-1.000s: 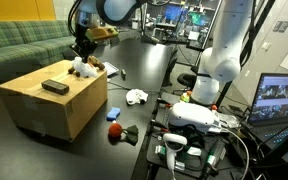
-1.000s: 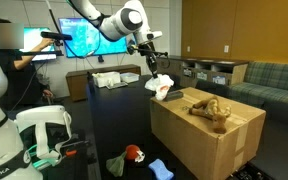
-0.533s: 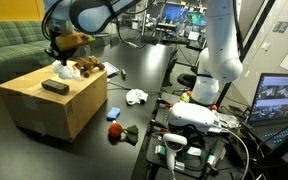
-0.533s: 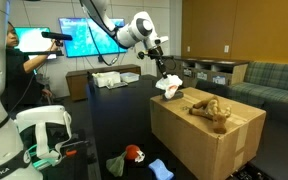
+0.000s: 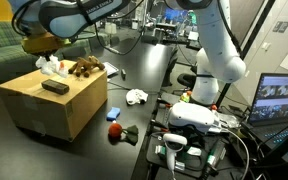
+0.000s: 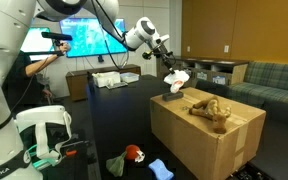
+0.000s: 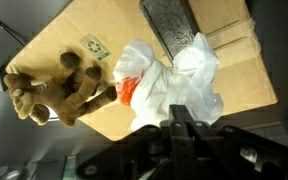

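Note:
My gripper (image 7: pixel 182 128) is shut on a white plastic bag (image 7: pixel 174 85) with an orange patch, which hangs under the fingers. In both exterior views the bag (image 5: pixel 52 66) (image 6: pixel 176 78) dangles just over the far end of a cardboard box (image 5: pixel 54 108) (image 6: pixel 206 140), with the gripper (image 5: pixel 42 50) (image 6: pixel 169 66) above it. A brown plush animal (image 5: pixel 85 68) (image 6: pixel 210 108) (image 7: pixel 59 90) lies on the box top beside the bag. A flat black block (image 5: pixel 54 87) (image 7: pixel 169 22) also rests on the box.
On the dark tabletop lie a white toy (image 5: pixel 136 97), a blue piece (image 5: pixel 113 112), a red ball (image 5: pixel 114 130) and a green cloth (image 5: pixel 130 134). A green couch (image 5: pixel 19 45) stands behind the box. A person (image 6: pixel 34 65) stands by the screens.
The arm has carried the white bag a short way over the box. The grip has stayed shut.

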You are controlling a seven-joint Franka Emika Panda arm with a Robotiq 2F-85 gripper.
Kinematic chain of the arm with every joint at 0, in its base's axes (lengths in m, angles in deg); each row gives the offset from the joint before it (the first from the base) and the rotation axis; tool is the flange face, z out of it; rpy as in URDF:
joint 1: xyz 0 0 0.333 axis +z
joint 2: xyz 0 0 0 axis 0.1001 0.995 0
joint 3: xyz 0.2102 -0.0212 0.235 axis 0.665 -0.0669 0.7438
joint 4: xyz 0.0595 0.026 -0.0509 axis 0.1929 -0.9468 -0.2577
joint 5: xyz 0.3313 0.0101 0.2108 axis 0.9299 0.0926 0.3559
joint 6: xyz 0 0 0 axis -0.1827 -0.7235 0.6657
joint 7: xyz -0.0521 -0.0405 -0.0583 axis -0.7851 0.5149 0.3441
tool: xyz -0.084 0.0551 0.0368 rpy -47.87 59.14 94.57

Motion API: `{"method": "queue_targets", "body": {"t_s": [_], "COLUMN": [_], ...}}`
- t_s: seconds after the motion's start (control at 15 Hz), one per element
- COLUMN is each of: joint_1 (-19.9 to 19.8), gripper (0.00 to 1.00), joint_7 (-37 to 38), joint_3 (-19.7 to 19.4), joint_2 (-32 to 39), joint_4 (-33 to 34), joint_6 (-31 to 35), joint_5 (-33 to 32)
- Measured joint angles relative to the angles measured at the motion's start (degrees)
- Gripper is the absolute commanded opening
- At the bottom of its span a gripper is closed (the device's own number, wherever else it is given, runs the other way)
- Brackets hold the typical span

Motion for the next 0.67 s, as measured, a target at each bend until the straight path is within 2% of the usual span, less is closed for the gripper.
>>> {"method": "queue_targets", "body": {"t_s": [0.53, 0.6, 0.67], "joint_1": [3.18, 3.49, 3.73], "gripper": [0.00, 0.21, 0.28], "joint_7": [9.94, 10.74, 11.23], "joint_3": [-2.74, -3.05, -3.35], "joint_2": [9.96, 10.88, 11.67], "joint_4": [13.54, 14.90, 16.26], "joint_6": [-12.18, -13.55, -14.90], "joint_5": [-3.56, -4.35, -5.27]}}
